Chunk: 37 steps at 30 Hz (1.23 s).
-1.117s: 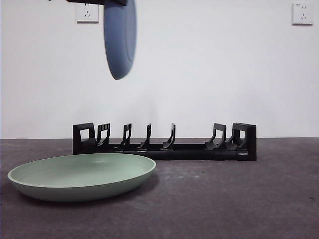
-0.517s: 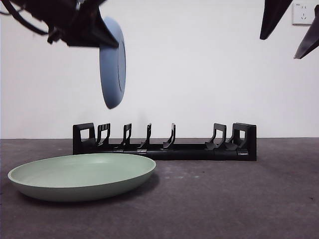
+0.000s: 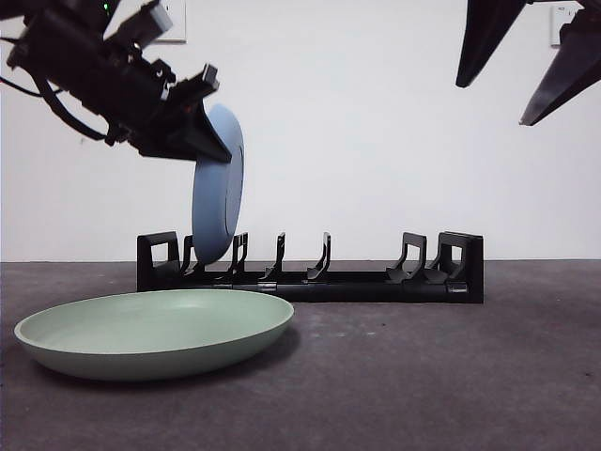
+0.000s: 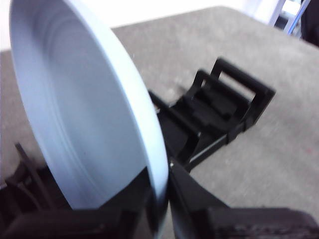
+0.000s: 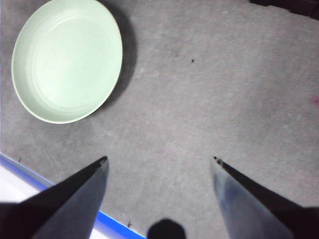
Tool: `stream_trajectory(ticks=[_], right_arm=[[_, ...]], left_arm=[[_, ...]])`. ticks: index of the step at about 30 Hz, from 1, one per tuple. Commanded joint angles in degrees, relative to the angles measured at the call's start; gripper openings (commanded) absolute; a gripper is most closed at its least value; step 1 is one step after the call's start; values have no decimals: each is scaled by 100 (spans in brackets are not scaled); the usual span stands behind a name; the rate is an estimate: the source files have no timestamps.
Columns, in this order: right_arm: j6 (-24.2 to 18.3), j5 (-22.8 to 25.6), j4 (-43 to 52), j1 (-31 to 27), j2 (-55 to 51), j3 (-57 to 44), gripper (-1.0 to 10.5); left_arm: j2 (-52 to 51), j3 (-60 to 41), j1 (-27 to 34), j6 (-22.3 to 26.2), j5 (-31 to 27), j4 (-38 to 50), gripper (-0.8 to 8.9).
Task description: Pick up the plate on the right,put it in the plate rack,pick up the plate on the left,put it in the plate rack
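nearest the front camera, a pale green plate (image 3: 155, 332) lies flat on the grey table (image 3: 432, 376), left of centre and untouched. behind it the plate rack (image 3: 310, 268) runs lengthwise across the front view, its dividers standing in a row from one blocky end to the other. at the rack's left end the left gripper (image 4: 159, 199) comes in from the upper left, its jaws clamped on the rim of a blue plate (image 3: 218, 183) that hangs on edge, nearly upright with a slight lean. the plate's lower rim sits level with the first dividers, apparently entering a slot, though whether it touches the base cannot be told. the plate's face is turned along the rack's length, so it stands crosswise to the long axis, as a slot requires; the drop looks to be straight down. high at the right, the right gripper (image 3: 526, 70) hangs with jaws spread wide and empty, well apart from the rack. its wrist camera shows the green plate at the far side of its view.
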Motion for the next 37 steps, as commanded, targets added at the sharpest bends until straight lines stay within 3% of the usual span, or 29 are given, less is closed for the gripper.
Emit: stream_trajectory(ticks=[1, 19, 21, 26, 37], right_arm=[[72, 42, 61, 68, 2, -63, 345], [173, 310, 225, 219, 2, -70, 345], [173, 310, 227, 219, 2, -70, 345], [173, 308, 227, 219, 2, -70, 345], [173, 308, 214, 219, 2, -70, 345]], left_arm=[[151, -11, 15, 286, -15, 118, -8], [457, -11, 4, 481, -404, 22, 2], [457, -11, 2, 481, -400, -15, 26], [457, -11, -9, 481, -308, -72, 195], [358, -9, -28, 472, -83, -197, 194]])
